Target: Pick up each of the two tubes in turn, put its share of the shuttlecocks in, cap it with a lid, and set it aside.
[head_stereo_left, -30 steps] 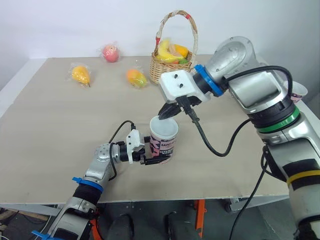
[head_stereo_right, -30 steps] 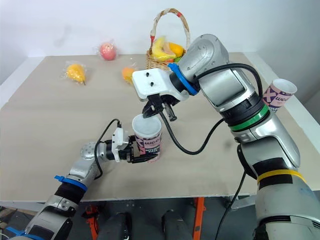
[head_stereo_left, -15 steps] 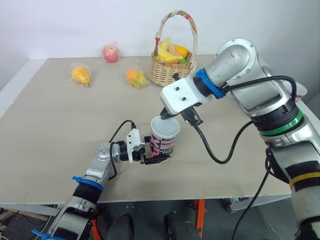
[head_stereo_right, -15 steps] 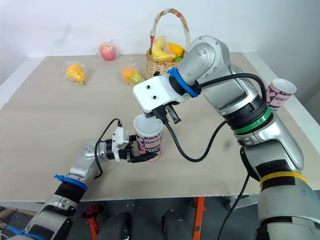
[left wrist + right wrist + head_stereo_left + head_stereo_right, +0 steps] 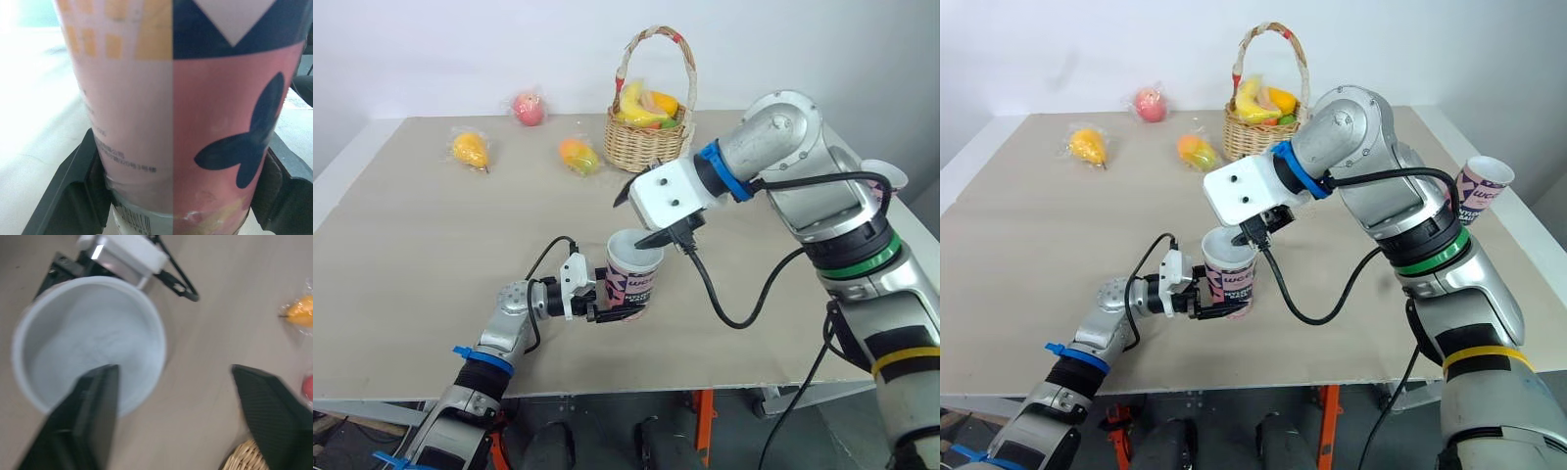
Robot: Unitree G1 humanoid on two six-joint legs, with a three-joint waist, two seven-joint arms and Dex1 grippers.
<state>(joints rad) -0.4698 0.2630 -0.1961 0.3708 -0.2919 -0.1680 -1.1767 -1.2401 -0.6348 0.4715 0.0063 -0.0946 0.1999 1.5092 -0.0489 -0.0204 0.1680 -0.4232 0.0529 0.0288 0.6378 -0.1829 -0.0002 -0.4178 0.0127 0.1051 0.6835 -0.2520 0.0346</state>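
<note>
Your right gripper (image 5: 173,372) has opened over the tube's rim: a second ago its fingertips were nearly shut, and now they hang just above it, spread wide with nothing between them. The tube's pale top is open, with no lid seated, so judge the capping as not yet done and the setting aside as later. Your left gripper (image 5: 625,307) stays clamped on the tube's lower part, holding it upright on the table (image 5: 411,245). The second tube (image 5: 1482,191) waits at the table's right edge, well apart. The fruit basket (image 5: 651,127) stands just behind your right wrist, so mind it; the bagged fruits (image 5: 471,149) lie clear at the back.
</note>
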